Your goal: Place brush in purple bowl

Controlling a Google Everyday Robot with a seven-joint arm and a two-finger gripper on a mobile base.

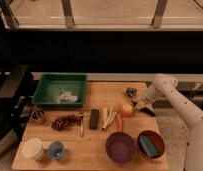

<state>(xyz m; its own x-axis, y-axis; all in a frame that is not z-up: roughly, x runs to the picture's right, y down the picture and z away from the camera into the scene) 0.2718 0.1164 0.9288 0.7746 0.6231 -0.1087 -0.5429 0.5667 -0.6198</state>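
Two bowls stand at the near right of the table (102, 95): the purple bowl (120, 146) and, just right of it, a red-brown bowl (157, 137) with a teal thing inside. The brush (131, 92) lies near the table's right edge, behind an orange (126, 109), well apart from the purple bowl. The gripper (143, 105) is low, just right of the brush head. It is about a third open and closing; if it holds the brush, I cannot tell.

Lab-like test kitchen: a wooden table (102, 94) laid with food (126, 109) below a railing (68, 13), hand (140, 104) over its right edge.
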